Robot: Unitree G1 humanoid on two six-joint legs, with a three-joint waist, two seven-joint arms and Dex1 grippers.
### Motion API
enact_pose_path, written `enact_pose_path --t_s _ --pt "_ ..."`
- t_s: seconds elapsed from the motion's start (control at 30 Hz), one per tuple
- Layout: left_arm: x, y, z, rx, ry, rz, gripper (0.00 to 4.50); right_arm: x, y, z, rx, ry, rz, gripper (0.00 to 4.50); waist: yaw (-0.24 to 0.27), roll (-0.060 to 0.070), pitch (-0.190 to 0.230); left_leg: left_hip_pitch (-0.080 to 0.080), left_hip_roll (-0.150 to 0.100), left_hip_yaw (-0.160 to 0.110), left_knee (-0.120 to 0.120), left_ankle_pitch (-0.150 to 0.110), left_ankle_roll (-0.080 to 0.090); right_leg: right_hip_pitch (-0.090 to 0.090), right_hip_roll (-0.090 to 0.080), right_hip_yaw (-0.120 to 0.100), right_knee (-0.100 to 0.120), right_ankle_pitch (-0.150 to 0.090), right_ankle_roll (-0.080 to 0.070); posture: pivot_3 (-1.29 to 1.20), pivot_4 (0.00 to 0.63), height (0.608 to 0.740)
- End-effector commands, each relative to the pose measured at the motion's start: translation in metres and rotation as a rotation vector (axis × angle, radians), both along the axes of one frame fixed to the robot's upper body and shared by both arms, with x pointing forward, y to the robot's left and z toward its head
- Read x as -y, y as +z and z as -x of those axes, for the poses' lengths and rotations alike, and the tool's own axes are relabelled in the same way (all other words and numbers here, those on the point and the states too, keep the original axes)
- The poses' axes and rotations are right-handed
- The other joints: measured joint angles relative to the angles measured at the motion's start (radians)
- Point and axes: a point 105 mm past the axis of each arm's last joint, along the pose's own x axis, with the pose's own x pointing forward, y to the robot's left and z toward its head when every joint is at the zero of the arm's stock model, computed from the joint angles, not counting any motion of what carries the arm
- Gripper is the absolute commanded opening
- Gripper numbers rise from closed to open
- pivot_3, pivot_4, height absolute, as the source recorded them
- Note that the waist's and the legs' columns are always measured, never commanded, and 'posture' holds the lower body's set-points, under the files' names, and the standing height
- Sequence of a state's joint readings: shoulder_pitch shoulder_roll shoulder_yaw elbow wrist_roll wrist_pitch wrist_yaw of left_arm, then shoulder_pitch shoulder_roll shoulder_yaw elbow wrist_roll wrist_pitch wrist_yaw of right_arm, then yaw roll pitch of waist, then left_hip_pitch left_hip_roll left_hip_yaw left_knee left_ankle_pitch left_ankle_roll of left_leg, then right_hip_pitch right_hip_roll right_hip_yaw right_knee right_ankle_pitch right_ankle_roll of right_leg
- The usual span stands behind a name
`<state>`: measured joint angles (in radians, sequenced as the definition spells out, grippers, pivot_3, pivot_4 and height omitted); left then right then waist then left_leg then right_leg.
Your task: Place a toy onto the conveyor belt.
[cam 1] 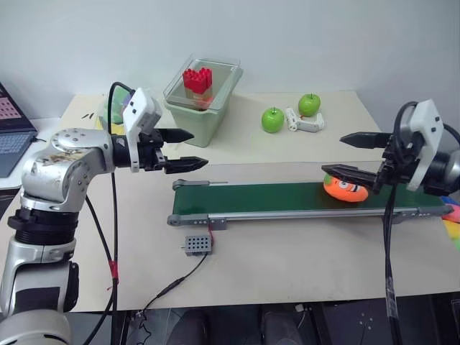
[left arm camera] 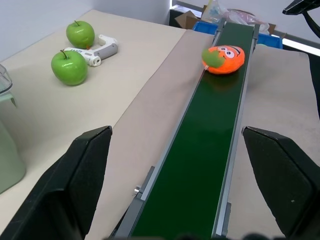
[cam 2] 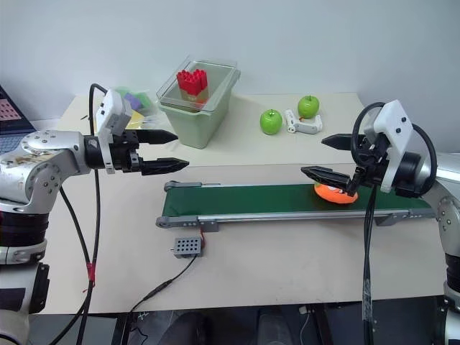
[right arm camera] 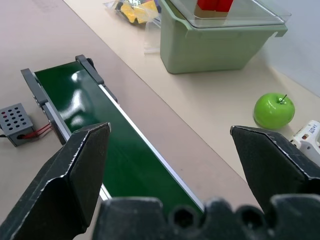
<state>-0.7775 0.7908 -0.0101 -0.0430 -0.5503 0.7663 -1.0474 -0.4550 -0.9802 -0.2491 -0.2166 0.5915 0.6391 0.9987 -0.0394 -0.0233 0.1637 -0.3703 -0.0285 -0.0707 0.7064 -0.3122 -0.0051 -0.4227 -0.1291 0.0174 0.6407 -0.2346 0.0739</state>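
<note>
Right claw (cam 1: 356, 154): wide open, empty, held roughly level over right end of conveyor belt (cam 1: 273, 198), pointing in toward table (cam 1: 302, 266) centre. Toy (cam 1: 346, 188) lying on belt just below and beside lower finger, apart from it; looks already placed, so likely only pull-back left. Left claw (cam 1: 182, 149): also wide open, empty, well apart past belt's left end, pointing along belt toward toy.
</note>
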Motion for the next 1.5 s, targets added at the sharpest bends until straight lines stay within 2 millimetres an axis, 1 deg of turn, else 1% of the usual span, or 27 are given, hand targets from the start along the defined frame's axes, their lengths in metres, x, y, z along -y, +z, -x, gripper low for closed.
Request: enact_pose_path --t_s 0.03,0.33,0.53,0.8,0.97,1.1,1.27,1.5 --pt "0.0 0.013 0.0 0.071 0.005 0.006 4.44 0.0 0.013 0.002 0.07 0.001 0.001 4.5 0.0 0.0 0.0 0.0 0.0 0.0 0.0 0.0 0.0 0.0 0.0 0.0 0.0 0.0 0.0 0.0 0.15 0.74" --pt "0.006 0.013 0.001 0.085 -0.023 -0.007 4.44 0.001 0.014 0.002 0.076 -0.005 0.004 4.5 0.0 0.0 0.0 0.0 0.0 0.0 0.0 0.0 0.0 0.0 0.0 0.0 0.0 0.0 0.0 0.0 0.15 0.74" --pt "0.01 0.009 0.0 0.124 -0.027 -0.062 4.44 0.002 0.013 0.002 0.076 -0.008 0.006 4.5 0.001 0.0 0.0 0.0 0.0 0.0 0.0 0.0 0.0 0.0 0.0 0.0 0.0 0.0 0.0 0.0 0.15 0.74" --pt "0.011 0.013 0.001 0.128 -0.024 -0.046 4.44 0.005 0.012 0.002 0.077 -0.012 0.016 4.5 0.001 0.0 0.0 0.0 0.0 0.0 0.0 0.0 0.0 0.0 0.0 0.0 0.0 0.0 0.0 0.0 0.15 0.74" --pt "0.016 0.021 0.003 0.124 -0.039 0.005 4.44 0.005 0.013 0.002 0.078 -0.011 0.018 4.5 0.001 0.0 0.0 0.0 0.0 0.0 0.0 0.0 0.0 0.0 0.0 0.0 0.0 0.0 0.0 0.0 0.15 0.74" --pt "0.019 0.02 0.002 0.144 -0.042 -0.021 4.44 0.005 0.013 0.002 0.078 -0.012 0.02 4.5 0.0 0.0 0.0 0.0 0.0 0.0 0.0 0.0 0.0 0.0 0.0 0.0 0.0 0.0 0.0 0.0 0.15 0.74" --pt "0.023 0.022 0.002 0.155 -0.047 -0.013 4.44 0.006 0.013 0.002 0.079 -0.015 0.022 4.5 0.001 0.0 0.0 0.0 0.0 0.0 0.0 0.0 0.0 0.0 0.0 0.0 0.0 0.0 0.0 0.0 0.15 0.74" --pt "0.024 0.02 0.004 0.143 -0.055 -0.019 4.44 0.006 0.013 0.003 0.078 -0.016 0.024 4.5 0.001 0.0 0.0 0.0 0.0 0.0 0.0 0.0 0.0 0.0 0.0 0.0 0.0 0.0 0.0 0.0 0.15 0.74"
